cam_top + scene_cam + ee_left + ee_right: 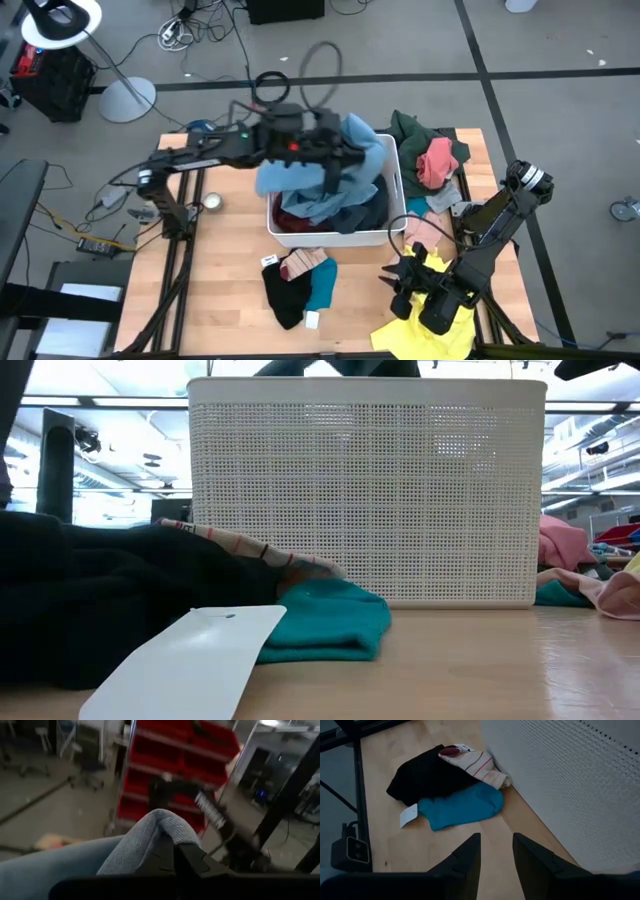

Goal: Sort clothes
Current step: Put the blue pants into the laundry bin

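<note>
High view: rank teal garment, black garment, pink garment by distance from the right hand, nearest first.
From the right hand, open at the table's front right:
1. Teal garment, toward the left, in front of the white bin.
2. Black garment, just beyond the teal one, further left.
3. Pink garment, at the table's back right beside the bin.

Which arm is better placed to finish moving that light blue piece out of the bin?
Left. The left gripper already grips the light blue garment above the white bin; the right gripper is open, off near the table's front.
</note>
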Available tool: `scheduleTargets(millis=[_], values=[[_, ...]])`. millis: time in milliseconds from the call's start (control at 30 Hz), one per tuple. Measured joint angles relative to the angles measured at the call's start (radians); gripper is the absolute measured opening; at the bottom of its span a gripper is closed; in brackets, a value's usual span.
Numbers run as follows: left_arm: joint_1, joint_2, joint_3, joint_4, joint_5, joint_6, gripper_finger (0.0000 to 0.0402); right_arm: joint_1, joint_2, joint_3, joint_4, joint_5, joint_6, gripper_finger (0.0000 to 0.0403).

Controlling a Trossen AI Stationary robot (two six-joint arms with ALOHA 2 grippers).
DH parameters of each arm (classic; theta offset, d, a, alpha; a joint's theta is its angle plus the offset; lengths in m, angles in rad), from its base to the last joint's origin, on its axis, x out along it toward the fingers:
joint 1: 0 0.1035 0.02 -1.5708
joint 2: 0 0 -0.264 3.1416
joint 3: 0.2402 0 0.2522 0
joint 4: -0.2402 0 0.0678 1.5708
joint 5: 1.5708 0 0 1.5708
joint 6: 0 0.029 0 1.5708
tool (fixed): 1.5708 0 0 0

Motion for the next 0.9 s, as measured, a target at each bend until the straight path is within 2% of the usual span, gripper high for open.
scheduleTargets(millis=[300, 567, 900], values=[[-0.012, 0.155, -0.149, 0.025, -0.010, -0.115, 0.0000, 0.019, 0.000, 0.000, 0.001, -0.003, 0.002, 0.0114], [-0.008, 0.242, -0.269, -0.010, -0.194, -0.171, 0.0000, 0.019, 0.000, 0.000, 0.005, -0.003, 0.002, 0.0114], [-0.002, 0.390, -0.309, 0.007, -0.229, -0.221, 0.0008, 0.019, 0.000, 0.000, 0.005, -0.003, 0.002, 0.0114]])
